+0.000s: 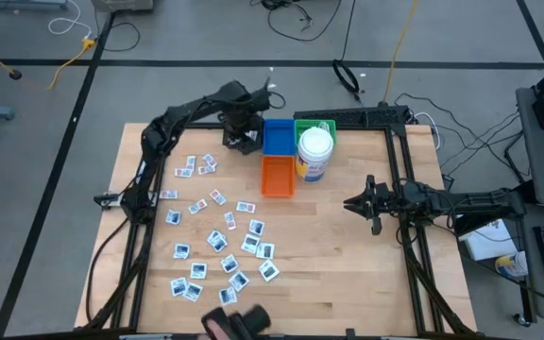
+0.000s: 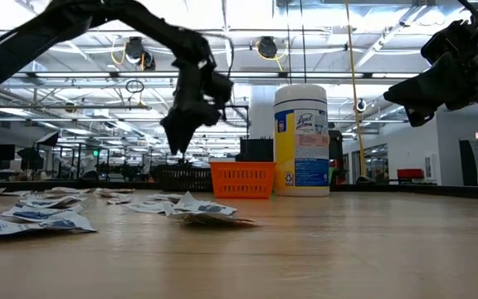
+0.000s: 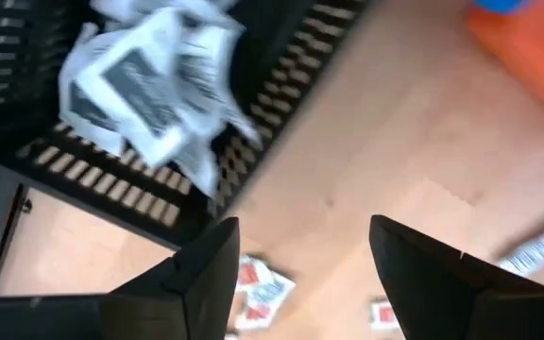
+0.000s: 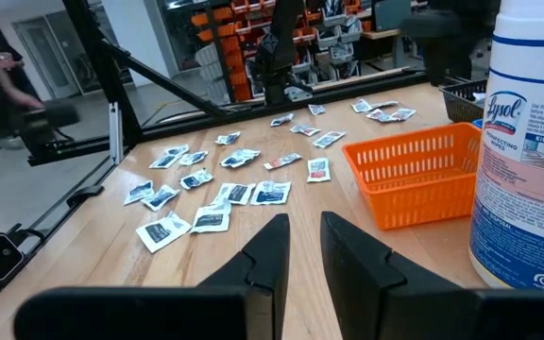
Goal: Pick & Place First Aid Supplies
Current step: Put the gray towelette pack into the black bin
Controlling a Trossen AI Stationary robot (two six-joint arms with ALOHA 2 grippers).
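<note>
Dozens of small white packets [image 1: 217, 241] lie scattered over the left half of the wooden table [image 1: 348, 274] in the high view. The left gripper [image 1: 241, 139] hangs over a black basket [image 1: 244, 142] at the table's far edge, just beside a blue bin [image 1: 277, 137]. An orange basket [image 1: 277, 176] sits in front of the blue bin, a green bin [image 1: 315, 125] beside it, and a white wipes canister [image 1: 315, 154] stands against the green bin. The right gripper [image 1: 370, 205] waits over bare wood on the right, well apart from the packets.

From the low view, the left gripper [image 2: 177, 137] hangs above the black basket [image 2: 181, 176], with the orange basket [image 2: 242, 179] and the canister [image 2: 301, 139] to its right. Packets [image 2: 197, 209] lie in the foreground. The right gripper [image 2: 417, 100] hovers high at the right.

Looking through the left wrist view, the left gripper [image 3: 300, 260] has its fingers spread with nothing between them. A crumpled bunch of packets [image 3: 149, 80] lies in the black basket [image 3: 26, 57]; more packets [image 3: 258, 283] rest on the wood, and the orange basket's corner [image 3: 536, 42] shows.

Seen in the right wrist view, the right gripper [image 4: 304, 247] has its fingers nearly together, holding nothing. Ahead stand the orange basket [image 4: 418, 179] and the canister [image 4: 529, 142], with packets [image 4: 229, 194] strewn beyond and the left arm [image 4: 277, 57] farther off.
</note>
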